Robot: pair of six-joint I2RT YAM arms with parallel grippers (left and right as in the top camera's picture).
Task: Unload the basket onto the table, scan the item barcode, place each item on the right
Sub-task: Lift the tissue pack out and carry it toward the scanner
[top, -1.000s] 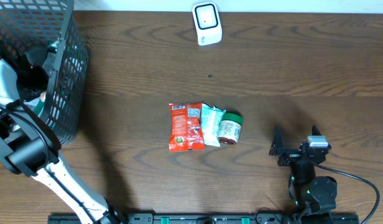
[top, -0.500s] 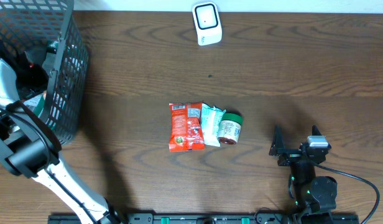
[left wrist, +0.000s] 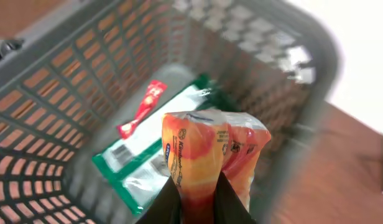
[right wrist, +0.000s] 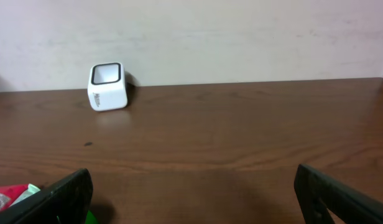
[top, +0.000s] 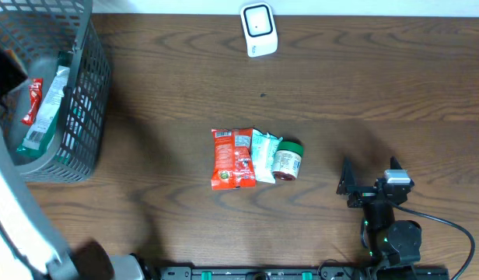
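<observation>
Pinching an orange snack packet (left wrist: 207, 155) by one end with the left gripper (left wrist: 194, 200), jaws closed tight on it. Holding it up above the grey mesh basket (left wrist: 61, 81), at the far left of the table (top: 379, 85). Down in the basket: a red stick packet (left wrist: 142, 109) beside a green-and-white packet (left wrist: 138, 152). With the right gripper (right wrist: 194, 196) spread wide and empty, low over the near right. At mid-table, side by side and touching: a red bag (top: 232, 159), a pale teal packet (top: 263, 154), a green-lidded jar (top: 288, 160). At the far edge, centre: a white scanner (top: 258, 29)
</observation>
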